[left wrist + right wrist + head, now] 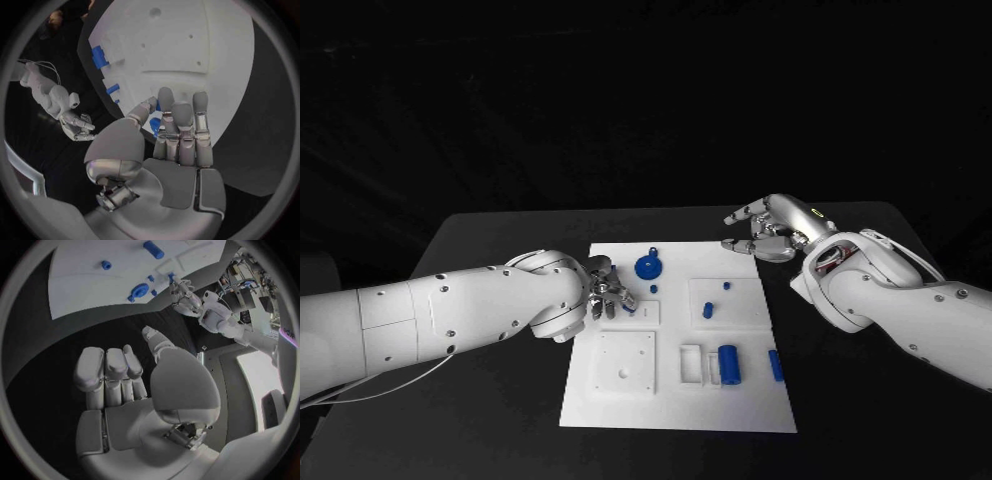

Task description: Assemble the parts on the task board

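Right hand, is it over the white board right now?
No. In the head view the right hand hangs over the black table, just past the white board's far right corner.

The right hand (134, 390) hung over the black table (56, 365), fingers apart, holding nothing. Blue parts (139, 290) lay on the white task board (81, 275). The left hand (181, 292) rested at the board's edge.

White task board (678, 405) with blue parts (648, 267) on black table (488, 240)
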Robot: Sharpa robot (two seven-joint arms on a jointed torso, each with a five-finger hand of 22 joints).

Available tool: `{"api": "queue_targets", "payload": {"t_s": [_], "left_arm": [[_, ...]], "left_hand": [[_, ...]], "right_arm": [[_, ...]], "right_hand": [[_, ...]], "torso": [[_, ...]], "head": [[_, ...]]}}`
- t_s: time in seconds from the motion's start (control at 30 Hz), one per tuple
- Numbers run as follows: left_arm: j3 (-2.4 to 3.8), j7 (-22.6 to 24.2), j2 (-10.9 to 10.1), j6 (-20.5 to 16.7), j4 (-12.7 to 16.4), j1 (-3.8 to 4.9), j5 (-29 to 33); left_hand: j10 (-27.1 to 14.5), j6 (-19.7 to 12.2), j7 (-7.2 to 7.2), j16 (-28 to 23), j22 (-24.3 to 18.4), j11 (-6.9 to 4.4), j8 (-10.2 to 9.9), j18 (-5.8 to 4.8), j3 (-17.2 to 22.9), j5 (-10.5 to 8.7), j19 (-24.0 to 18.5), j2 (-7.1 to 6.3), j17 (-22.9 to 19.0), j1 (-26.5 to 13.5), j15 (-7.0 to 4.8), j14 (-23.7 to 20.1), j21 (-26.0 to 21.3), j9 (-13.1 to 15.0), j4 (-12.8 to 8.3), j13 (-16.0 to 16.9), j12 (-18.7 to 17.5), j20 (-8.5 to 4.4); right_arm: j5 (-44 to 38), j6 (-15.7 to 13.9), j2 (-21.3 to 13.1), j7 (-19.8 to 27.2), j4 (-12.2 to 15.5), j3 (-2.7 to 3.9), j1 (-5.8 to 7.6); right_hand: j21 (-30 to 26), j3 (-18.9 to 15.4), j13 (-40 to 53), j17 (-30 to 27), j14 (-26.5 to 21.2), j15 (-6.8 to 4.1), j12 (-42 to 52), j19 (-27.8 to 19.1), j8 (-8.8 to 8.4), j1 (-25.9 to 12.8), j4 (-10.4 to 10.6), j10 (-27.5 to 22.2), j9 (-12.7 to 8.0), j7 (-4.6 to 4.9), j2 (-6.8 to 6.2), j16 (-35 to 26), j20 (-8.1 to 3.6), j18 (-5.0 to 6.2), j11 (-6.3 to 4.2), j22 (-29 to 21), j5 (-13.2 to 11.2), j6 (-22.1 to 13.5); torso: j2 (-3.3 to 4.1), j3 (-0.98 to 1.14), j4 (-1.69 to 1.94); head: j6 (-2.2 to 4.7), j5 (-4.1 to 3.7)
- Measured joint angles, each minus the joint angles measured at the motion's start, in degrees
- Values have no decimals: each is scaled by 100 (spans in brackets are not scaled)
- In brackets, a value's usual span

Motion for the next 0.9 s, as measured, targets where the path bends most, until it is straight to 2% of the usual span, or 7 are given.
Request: {"api": "queue_targets", "payload": {"t_s": [0.4, 0.63, 0.9], "left_arm": [[6, -19, -15, 126, 40, 3, -67], [9, -22, -12, 169, 42, 4, -115], [13, -23, 3, 181, 25, -1, -168]], "left_hand": [[0, 0, 0, 40, 484, 0, 0, 0, -4, -22, 146, 5, -16, -5, 8, -9, -414, 82, 12, 7, 5, 1], [0, 0, 0, 40, 880, 0, 0, -1, -33, -44, 288, 6, -40, -6, 8, -9, -821, 117, 43, 7, 34, 20], [0, 0, 0, 40, 1035, 0, 10, 0, -55, -96, 400, 5, -68, -5, 9, -10, -1113, 318, 70, 1, 33, 10]], "right_arm": [[0, 13, 0, -3, -2, 0, -10], [0, 21, 0, -5, -3, 0, -14], [1, 30, 0, -7, -5, 0, -17]], "right_hand": [[0, 16, -6, 0, 0, 0, 0, 0, 0, -23, -16, 0, 0, 0, 23, 0, 0, 0, 0, 0, 32, 0], [0, 16, -6, 0, 0, 0, 0, 0, 0, -23, -15, 0, 0, 0, 23, 0, 0, 0, 0, 0, 32, 0], [0, 15, -6, 0, 0, 0, 0, 0, 0, -23, -15, 0, 0, 0, 23, 0, 0, 0, 0, 0, 32, 0]], "torso": [[-1, 2, 2], [-1, 7, 2], [2, 9, 1]], "head": [[-13, 1], [-13, -6], [-14, -13]]}}
